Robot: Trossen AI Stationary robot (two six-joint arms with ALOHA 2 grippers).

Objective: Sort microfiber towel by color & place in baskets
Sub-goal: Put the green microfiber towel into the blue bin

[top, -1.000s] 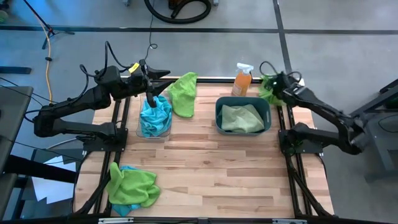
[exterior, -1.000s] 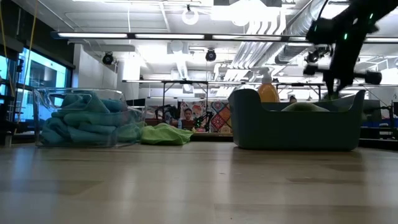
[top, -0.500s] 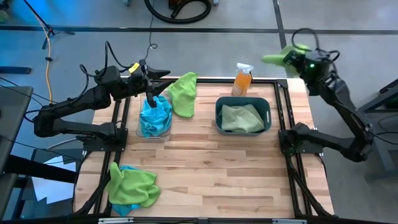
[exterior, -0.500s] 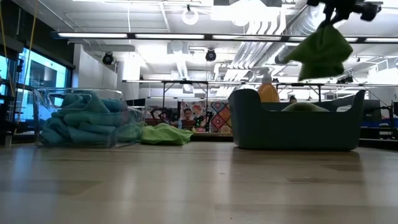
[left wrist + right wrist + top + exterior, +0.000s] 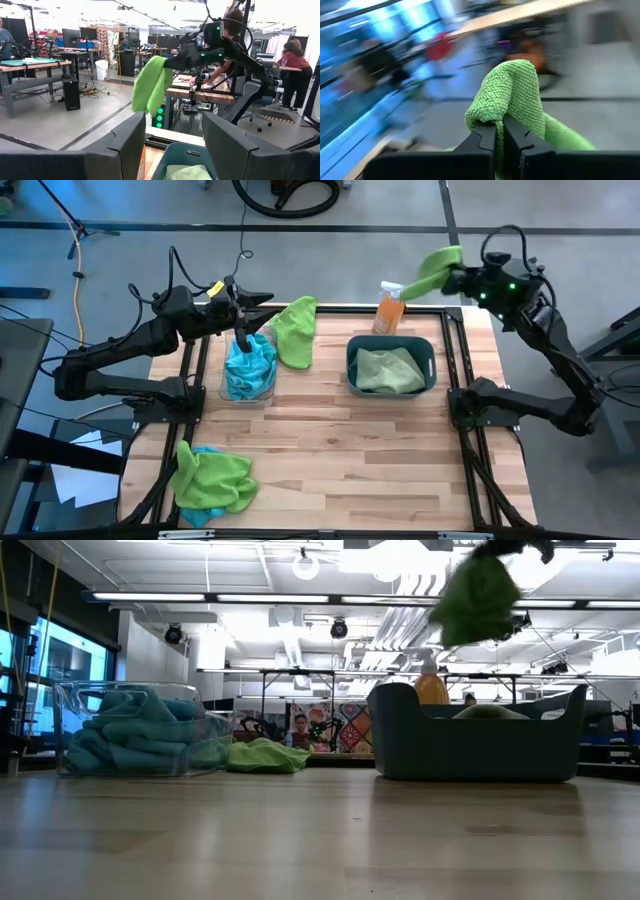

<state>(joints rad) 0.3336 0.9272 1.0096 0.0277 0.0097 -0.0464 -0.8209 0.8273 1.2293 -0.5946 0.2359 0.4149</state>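
Right gripper (image 5: 462, 275) clamped on a green microfiber towel (image 5: 432, 266), up in the air behind the teal tub (image 5: 391, 366). Carry it over the tub, lower, then release. Left gripper (image 5: 243, 332) spread, in the clear bin (image 5: 249, 370).

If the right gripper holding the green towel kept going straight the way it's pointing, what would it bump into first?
Probably nothing soon. The right gripper is raised, pointing left past the orange spray bottle, with its green towel leading. Depth is unclear, but the way looks free.

R gripper (image 5: 462, 277) holds green towel (image 5: 432, 268).
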